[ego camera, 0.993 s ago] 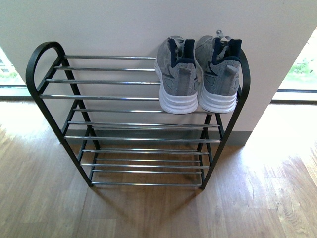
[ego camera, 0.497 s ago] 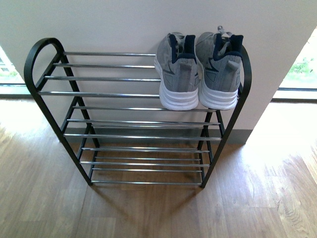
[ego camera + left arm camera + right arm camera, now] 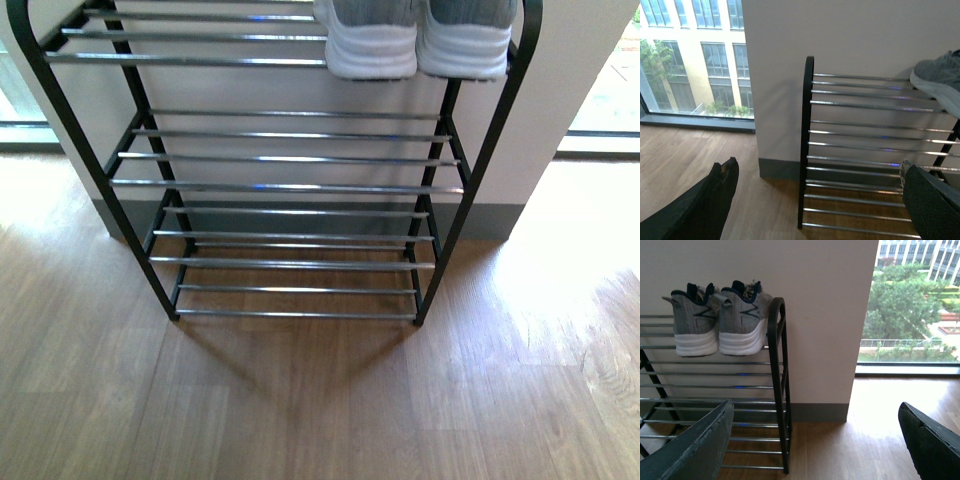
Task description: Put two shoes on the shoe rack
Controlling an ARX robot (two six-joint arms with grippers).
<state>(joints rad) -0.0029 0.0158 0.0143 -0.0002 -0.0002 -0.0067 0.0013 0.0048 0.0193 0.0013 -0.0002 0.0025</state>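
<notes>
The two grey sneakers with white soles stand side by side on the right end of the shoe rack's top tier, heels toward me. In the front view only the white heels of the left shoe (image 3: 371, 45) and the right shoe (image 3: 464, 42) show. The rack (image 3: 290, 188) has a black frame and chrome bars. The right wrist view shows both shoes (image 3: 694, 322) (image 3: 742, 320) whole beside the rack's side loop (image 3: 777, 365). The left wrist view shows one shoe's toe (image 3: 938, 80) on the rack (image 3: 807, 145). My left gripper (image 3: 817, 197) and right gripper (image 3: 815, 440) are open, empty and away from the rack.
The rack stands on a wood floor (image 3: 300, 400) against a white wall with a grey skirting (image 3: 480, 222). Floor-level windows (image 3: 910, 305) flank the wall on both sides. The two lower tiers (image 3: 290, 260) hold nothing.
The front view has tilted down and drawn closer: the rack's top tier and the shoes have slid to the top edge of the picture. The shoes have kept their place on the rack.
</notes>
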